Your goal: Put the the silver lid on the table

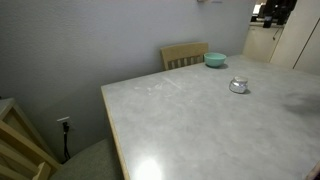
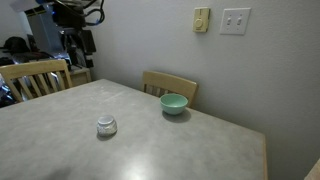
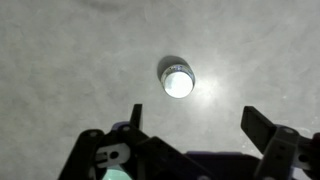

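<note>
The silver lid (image 1: 238, 85) is small, round and shiny and sits on top of a small glass jar on the marbled table (image 1: 180, 120). It shows in both exterior views (image 2: 106, 126) and near the top middle of the wrist view (image 3: 178, 80). My gripper (image 3: 195, 125) hangs above the table with its two dark fingers spread wide and nothing between them. The lid lies apart from the fingers, beyond them in the wrist view. In an exterior view the gripper (image 2: 78, 42) is high at the upper left, well above the table (image 2: 150, 150).
A teal bowl (image 1: 215, 59) stands near the table's far edge, also seen in an exterior view (image 2: 174, 103). A light wooden chair (image 1: 185, 54) stands behind it; another chair (image 2: 35, 78) is at the table's side. Wall switches (image 2: 236, 20) are on the wall.
</note>
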`<state>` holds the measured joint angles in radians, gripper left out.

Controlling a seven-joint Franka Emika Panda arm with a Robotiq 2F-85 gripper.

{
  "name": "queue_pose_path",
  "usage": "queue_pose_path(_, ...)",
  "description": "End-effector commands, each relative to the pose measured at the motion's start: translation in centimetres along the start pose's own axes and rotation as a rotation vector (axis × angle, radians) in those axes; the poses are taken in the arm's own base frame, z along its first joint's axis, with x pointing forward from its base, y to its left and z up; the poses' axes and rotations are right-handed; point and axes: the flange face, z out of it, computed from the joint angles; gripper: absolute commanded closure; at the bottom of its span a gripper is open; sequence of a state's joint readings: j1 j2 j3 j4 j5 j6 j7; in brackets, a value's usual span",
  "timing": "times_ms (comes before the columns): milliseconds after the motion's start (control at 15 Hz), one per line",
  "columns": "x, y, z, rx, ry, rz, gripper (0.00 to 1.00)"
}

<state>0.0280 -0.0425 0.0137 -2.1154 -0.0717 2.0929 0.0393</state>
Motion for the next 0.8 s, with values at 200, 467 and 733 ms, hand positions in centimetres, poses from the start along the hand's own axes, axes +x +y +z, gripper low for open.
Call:
queue_pose_path(200,2.6,1.3,3.4,0.030,-0.062,-0.031,0.00)
queue_pose_path(467,1.9,0.5,3.5,0.012,-0.059,-0.019,0.00)
queue_pose_path(733,2.4,0.6,3.5,0.056,-0.031,-0.024,0.00)
